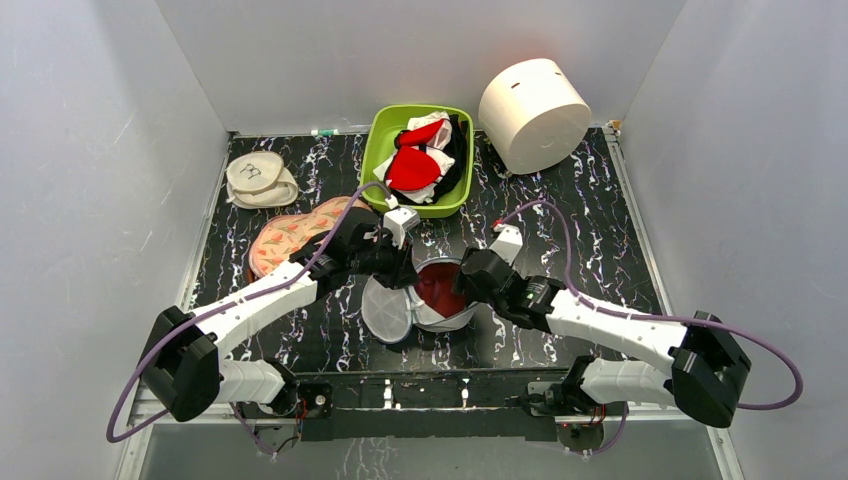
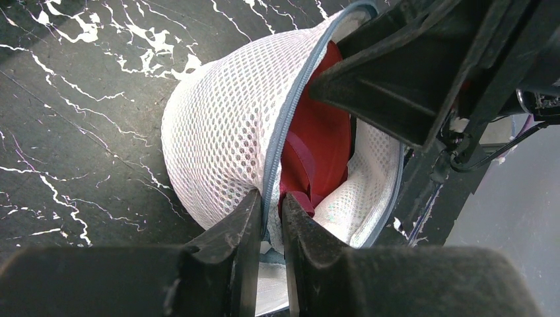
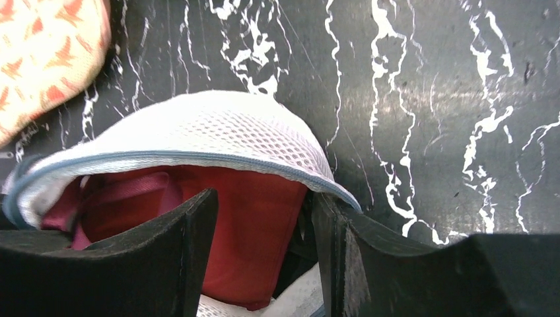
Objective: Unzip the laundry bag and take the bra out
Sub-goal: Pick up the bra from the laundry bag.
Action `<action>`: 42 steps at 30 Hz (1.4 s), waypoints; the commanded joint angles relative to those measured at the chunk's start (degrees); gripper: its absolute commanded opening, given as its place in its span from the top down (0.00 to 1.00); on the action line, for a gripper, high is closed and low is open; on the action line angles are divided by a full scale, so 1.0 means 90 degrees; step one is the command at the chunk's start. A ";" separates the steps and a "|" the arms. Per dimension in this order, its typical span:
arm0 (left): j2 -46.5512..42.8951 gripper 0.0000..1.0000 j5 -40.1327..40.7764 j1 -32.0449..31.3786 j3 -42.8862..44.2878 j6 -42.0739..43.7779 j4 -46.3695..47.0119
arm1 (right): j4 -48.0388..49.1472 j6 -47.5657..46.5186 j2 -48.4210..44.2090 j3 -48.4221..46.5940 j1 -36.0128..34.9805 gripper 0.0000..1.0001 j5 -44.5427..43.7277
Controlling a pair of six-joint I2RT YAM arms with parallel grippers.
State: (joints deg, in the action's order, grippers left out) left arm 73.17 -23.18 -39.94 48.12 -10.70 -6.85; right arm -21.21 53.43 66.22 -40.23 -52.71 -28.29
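The white mesh laundry bag (image 1: 445, 315) stands upright at the table's middle, unzipped, with its round lid (image 1: 387, 312) flopped open to the left. The maroon bra (image 1: 440, 288) shows inside the opening. My left gripper (image 2: 269, 214) is shut on the bag's grey-blue zip rim (image 2: 290, 125), with mesh (image 2: 218, 125) to its left and the bra (image 2: 317, 145) to its right. My right gripper (image 3: 264, 205) is open at the bag's mouth, its fingers either side of a bra cup (image 3: 251, 224) under the mesh edge (image 3: 224, 132). In the top view the grippers (image 1: 410, 275) (image 1: 468, 285) meet over the bag.
A green basin (image 1: 378, 150) at the back holds a red-and-white garment (image 1: 415, 165). A big white cylinder (image 1: 533, 113) stands at back right. A peach floral pouch (image 1: 290, 235) lies left of the bag, and it also shows in the right wrist view (image 3: 46, 53). A small mesh bag (image 1: 258, 180) lies far left.
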 commanded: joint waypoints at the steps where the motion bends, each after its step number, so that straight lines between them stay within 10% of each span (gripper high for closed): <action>1: -0.0122 0.85 -0.0178 -0.0025 0.0158 -0.0040 0.0067 | 0.0767 0.0161 0.0050 0.0296 0.0026 0.47 0.0378; 14: -0.0103 0.87 -0.0207 -0.0039 0.0143 -0.0042 0.0058 | 0.1146 -0.0264 0.0418 -0.0032 0.0028 0.65 0.0374; 23: -0.0105 0.88 0.0033 -0.0034 0.0174 0.0033 -0.0028 | 0.1011 -0.0476 -0.0118 -0.0203 0.0026 0.95 0.0757; 42: -0.0283 0.79 0.0154 -0.0034 0.0167 0.0074 -0.0060 | 0.0567 -0.1402 -0.1632 -0.1247 0.0027 1.00 0.2019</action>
State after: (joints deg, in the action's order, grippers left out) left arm 72.69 -21.58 -39.99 48.12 -10.46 -6.96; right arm -19.22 42.83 56.16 -45.25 -52.69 -10.61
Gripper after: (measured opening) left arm 0.199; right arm 0.065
